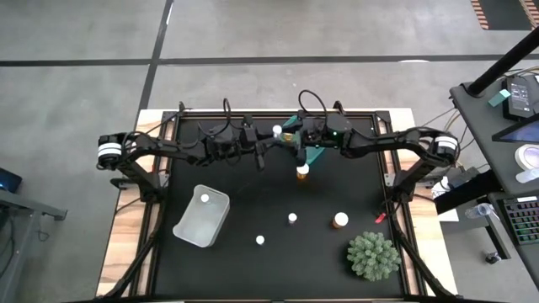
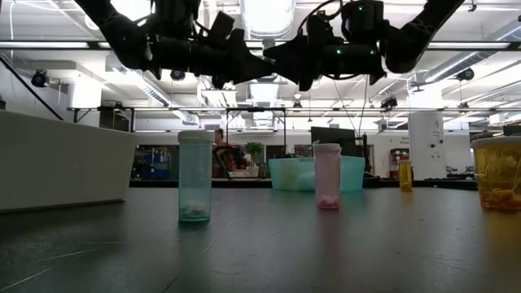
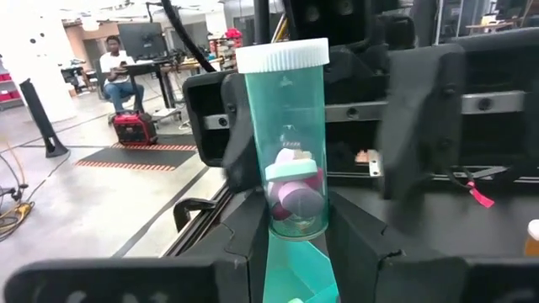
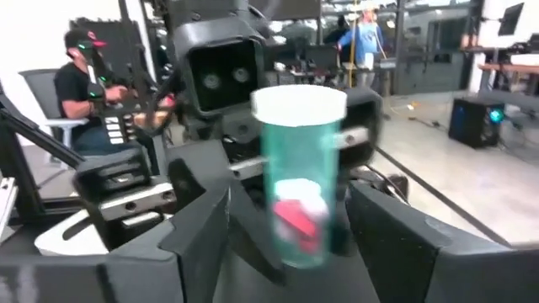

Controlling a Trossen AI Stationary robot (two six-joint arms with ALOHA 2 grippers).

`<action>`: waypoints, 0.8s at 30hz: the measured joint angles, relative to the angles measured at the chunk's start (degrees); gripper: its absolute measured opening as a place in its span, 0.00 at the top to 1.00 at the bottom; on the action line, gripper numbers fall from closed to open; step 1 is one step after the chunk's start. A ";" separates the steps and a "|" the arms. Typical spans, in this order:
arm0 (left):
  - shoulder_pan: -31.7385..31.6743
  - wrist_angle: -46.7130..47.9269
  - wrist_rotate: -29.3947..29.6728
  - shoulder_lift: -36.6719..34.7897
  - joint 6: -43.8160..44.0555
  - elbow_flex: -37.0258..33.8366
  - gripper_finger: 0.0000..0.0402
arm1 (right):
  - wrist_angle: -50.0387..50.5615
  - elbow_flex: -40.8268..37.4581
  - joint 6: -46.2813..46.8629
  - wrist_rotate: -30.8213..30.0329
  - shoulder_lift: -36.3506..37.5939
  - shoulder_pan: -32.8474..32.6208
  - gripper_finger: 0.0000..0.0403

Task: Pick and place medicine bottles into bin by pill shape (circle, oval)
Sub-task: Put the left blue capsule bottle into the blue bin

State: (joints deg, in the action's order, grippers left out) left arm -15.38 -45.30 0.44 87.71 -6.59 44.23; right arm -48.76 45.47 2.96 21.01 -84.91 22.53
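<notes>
A teal see-through medicine bottle [image 3: 284,143] with a white cap [image 1: 276,130] and pink and white pills inside is held up over the far middle of the table. My left gripper [image 3: 295,210] is shut on it. My right gripper [image 4: 290,198] faces it from the other side. It is open, with one finger on each side of the same bottle [image 4: 301,185] and a gap to each. Other bottles stand on their bases on the table: an orange one [image 1: 302,172], a second orange one [image 1: 339,220], and two small ones [image 1: 292,218] [image 1: 260,240]. My left gripper pinches the lower part of the bottle's body [image 3: 295,220] between its two fingers [image 3: 253,231], coming in level from the table's left side. The bottle stands upright in the hold with its cap up, lifted clear of the table.
A teal bin [image 1: 317,153] sits under the grippers at the far middle. A clear bin [image 1: 202,217] at the near left has one bottle [image 1: 205,199] in it. A green spiky plant [image 1: 373,255] stands at the near right. A person sits in the room beyond [image 3: 118,67].
</notes>
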 joint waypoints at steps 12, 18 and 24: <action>0.17 1.40 -0.50 -0.54 -2.25 -0.97 0.80 | 17.72 1.39 -5.56 -3.23 9.03 0.13 0.40; 0.15 1.80 -0.32 -0.54 -3.08 -2.41 0.80 | 29.27 6.56 -7.54 -3.25 11.55 -0.02 0.40; 0.14 1.81 -0.30 -0.51 -3.42 -2.49 0.80 | 39.14 13.46 -8.22 -3.14 9.03 -0.62 0.41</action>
State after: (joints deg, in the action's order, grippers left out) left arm -15.24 -43.50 0.14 87.20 -10.01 41.74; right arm -9.62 58.93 -5.26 17.87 -75.89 21.91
